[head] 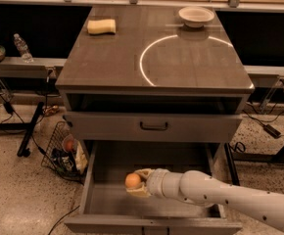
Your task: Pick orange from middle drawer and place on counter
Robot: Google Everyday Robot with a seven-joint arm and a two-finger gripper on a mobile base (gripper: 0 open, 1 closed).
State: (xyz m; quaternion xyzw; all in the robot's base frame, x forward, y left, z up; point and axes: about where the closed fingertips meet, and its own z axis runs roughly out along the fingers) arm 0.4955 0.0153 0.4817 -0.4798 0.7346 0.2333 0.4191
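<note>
The orange (132, 180) is a small round orange fruit held between the fingers of my gripper (136, 182). The gripper is over the left part of the open middle drawer (107, 207), a deep grey box with a flat floor, and seems slightly above that floor. My white arm (220, 195) reaches in from the lower right. The counter (132, 62) is the grey-brown tabletop above, marked with a white circular arc (147, 58).
A yellow sponge (102, 26) lies at the counter's back left and a white bowl (196, 16) at its back right. A shut drawer front with a black loop handle (154, 127) sits above the open drawer. A wire basket (63, 153) stands on the floor at left.
</note>
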